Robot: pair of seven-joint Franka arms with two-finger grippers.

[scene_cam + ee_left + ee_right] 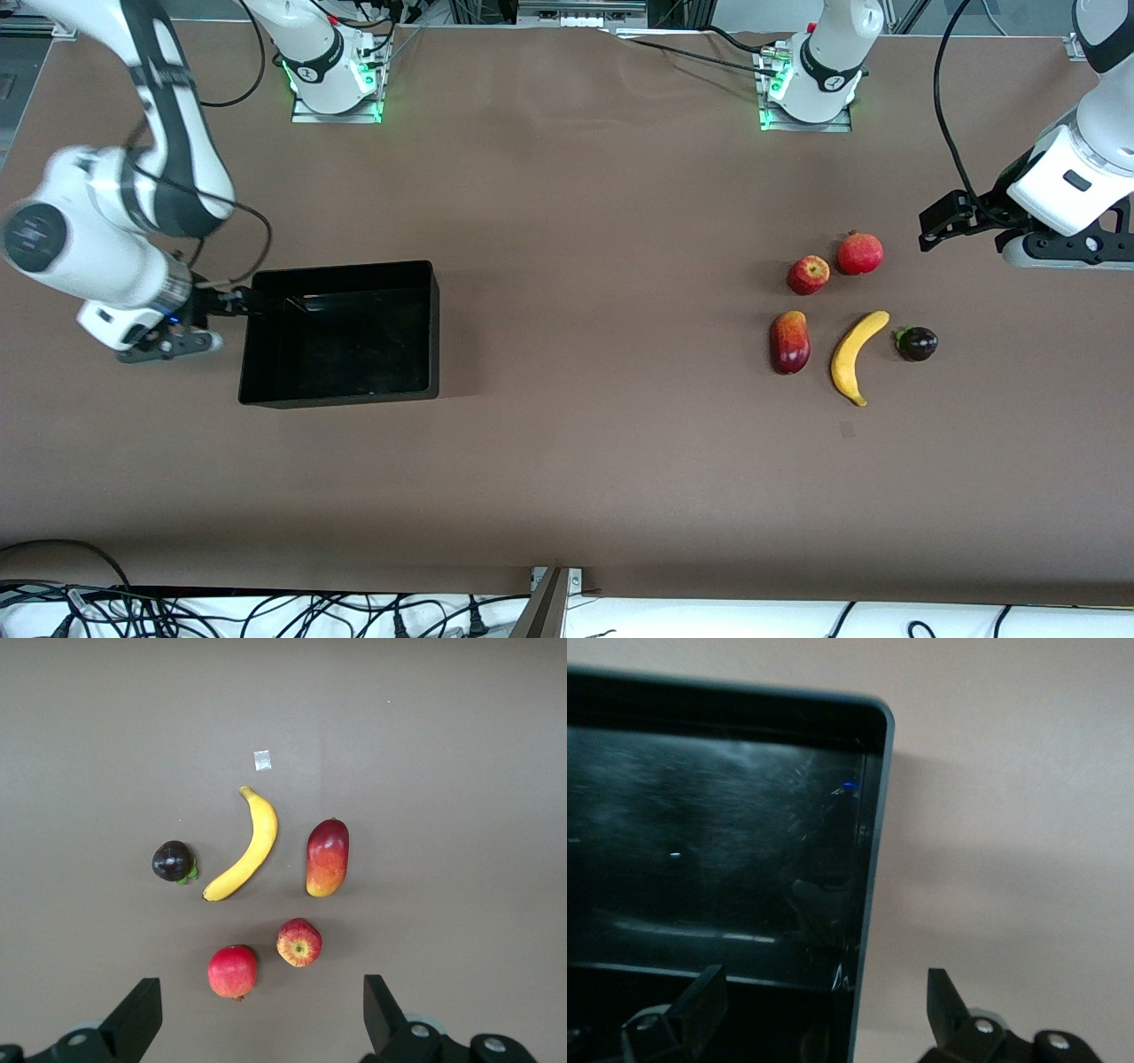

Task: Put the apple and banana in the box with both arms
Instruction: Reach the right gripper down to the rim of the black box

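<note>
The apple (808, 274) lies on the table toward the left arm's end, beside a plain red crowned fruit. The banana (858, 356) lies nearer the front camera than the apple. In the left wrist view the apple (299, 942) and the banana (244, 849) both show. My left gripper (939, 221) is open and empty in the air (259, 1019), over bare table beside the fruits. The black box (434, 328) stands empty toward the right arm's end. My right gripper (235, 303) is open (824, 1010) and in the air above the box's end wall (866, 886), holding nothing.
A red crowned fruit (860, 253), a red-yellow mango (790, 341) and a dark purple fruit (917, 343) lie round the apple and banana. A small tape mark (847, 431) is on the table near the banana's tip. Cables hang along the front edge.
</note>
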